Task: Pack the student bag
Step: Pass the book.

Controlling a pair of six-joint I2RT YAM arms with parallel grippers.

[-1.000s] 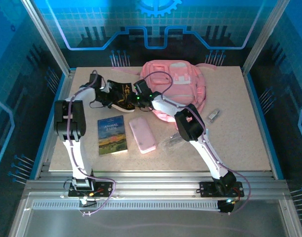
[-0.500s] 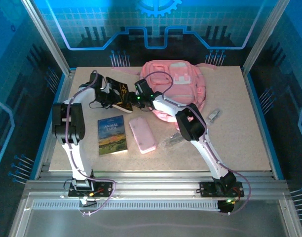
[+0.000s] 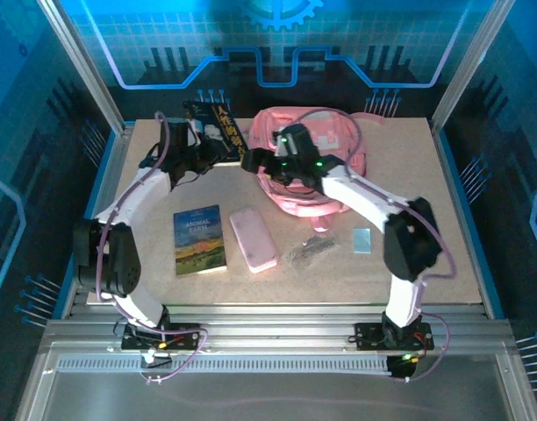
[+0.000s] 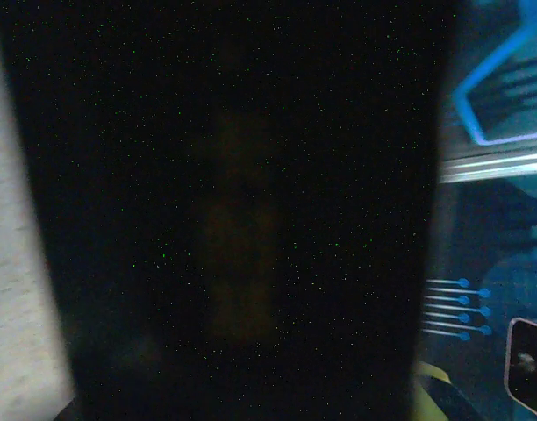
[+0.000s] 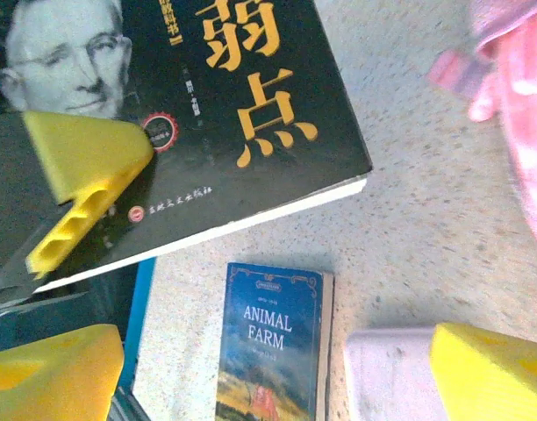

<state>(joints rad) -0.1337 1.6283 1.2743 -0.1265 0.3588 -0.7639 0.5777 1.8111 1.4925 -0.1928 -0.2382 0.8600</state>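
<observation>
- Your left tool (image 3: pixel 201 146) is clamped on a black book (image 3: pixel 218 130) at the far left of the desk (image 3: pixel 444 219). One yellow finger (image 5: pixel 84 158) presses on the cover.
- The cover shows large yellow characters 弱点, a grey portrait of a man in glasses and a small red round seal. The white line near the lower edge is too small to read.
- In the left wrist view the book's dark cover sits close to the lens, and you can read nothing on it.
- Your right tool (image 3: pixel 249 161) stands wide apart and holds nothing, just right of the black book. Its yellow fingers (image 5: pixel 488 373) sit at the two near corners of the right wrist view.
- The student bag (image 3: pixel 325 140) lies at the far centre of the desk, front pockets up. Your right arm crosses over its near-left part.
- A blue paperback (image 3: pixel 200 239) titled "ANIMAL FARM" lies flat at near left.
- A pink pencil case (image 3: pixel 253 237) lies just right of the paperback, not touching it.
- A clear plastic piece (image 3: pixel 311 250) and a pale square (image 3: pixel 362 239) lie near the bag's near edge.
</observation>
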